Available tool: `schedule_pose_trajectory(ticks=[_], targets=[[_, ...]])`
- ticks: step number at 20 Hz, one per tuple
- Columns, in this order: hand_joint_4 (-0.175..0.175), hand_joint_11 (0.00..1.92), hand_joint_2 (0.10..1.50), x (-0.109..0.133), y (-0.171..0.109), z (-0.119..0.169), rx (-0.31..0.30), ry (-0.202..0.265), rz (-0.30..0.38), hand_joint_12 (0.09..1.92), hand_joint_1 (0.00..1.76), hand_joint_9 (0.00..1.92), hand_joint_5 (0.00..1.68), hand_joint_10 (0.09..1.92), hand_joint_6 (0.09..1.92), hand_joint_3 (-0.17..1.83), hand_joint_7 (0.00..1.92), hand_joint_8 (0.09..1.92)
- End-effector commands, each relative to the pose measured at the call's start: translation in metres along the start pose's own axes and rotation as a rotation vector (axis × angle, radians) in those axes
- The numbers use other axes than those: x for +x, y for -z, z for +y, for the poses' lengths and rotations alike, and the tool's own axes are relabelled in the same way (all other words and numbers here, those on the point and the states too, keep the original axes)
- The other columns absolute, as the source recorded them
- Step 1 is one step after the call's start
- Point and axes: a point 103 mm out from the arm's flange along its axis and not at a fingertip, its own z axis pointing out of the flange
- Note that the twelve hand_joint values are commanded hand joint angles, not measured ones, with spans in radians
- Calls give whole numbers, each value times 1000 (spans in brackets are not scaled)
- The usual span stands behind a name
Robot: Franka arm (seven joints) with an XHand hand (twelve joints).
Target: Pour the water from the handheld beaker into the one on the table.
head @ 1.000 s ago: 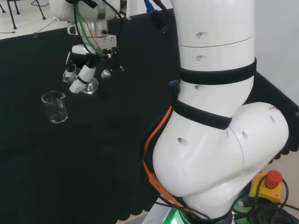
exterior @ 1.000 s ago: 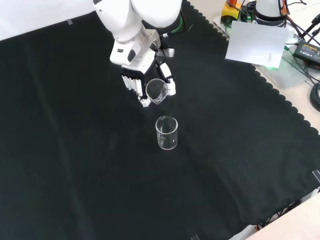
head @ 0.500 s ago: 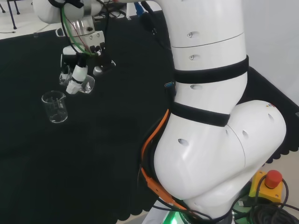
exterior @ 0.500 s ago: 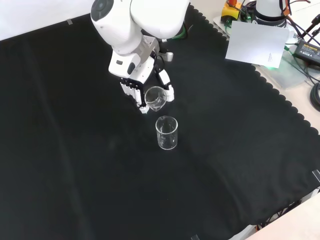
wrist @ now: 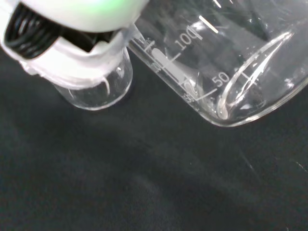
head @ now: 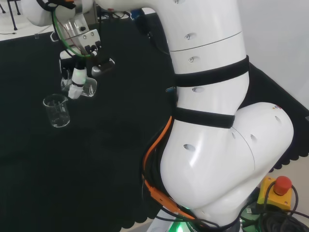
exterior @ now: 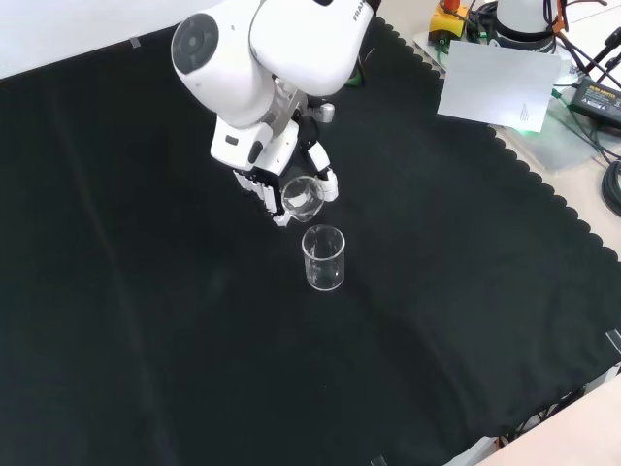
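Beaker (exterior: 301,197) of clear glass sits tilted in the hand (exterior: 275,181), fingers and thumb curled round it, held above the black cloth (exterior: 146,320). Just below it in the front view stands a second beaker (exterior: 323,257), upright on the cloth, clear and cylindrical with a spout. Big white arm links (head: 212,111) crowd the right of the head view. Up close, the wrist view shows printed scale marks on the held glass (wrist: 211,62).

We log: tabletop (exterior: 146,320) under black cloth (exterior: 456,291) with scalloped edge; one clear beaker (exterior: 323,258) standing upright on it, mid-cloth.
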Motion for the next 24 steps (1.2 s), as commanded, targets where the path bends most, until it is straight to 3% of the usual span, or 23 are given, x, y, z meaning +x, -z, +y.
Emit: schedule_pose_trajectory(ticks=[1, 13, 24], targets=[[162, 1277, 666, 5, 1, 1, 64, -17, -48, 824, 1161, 1720, 1428, 87, 331, 547, 1804, 87], [174, 1273, 654, 10, 6, 1, 147, -54, -113, 829, 1158, 1722, 1413, 87, 371, 575, 1809, 87], [175, 1274, 654, 17, 13, 0, 167, -64, -147, 829, 1157, 1723, 1411, 87, 376, 576, 1810, 87]])
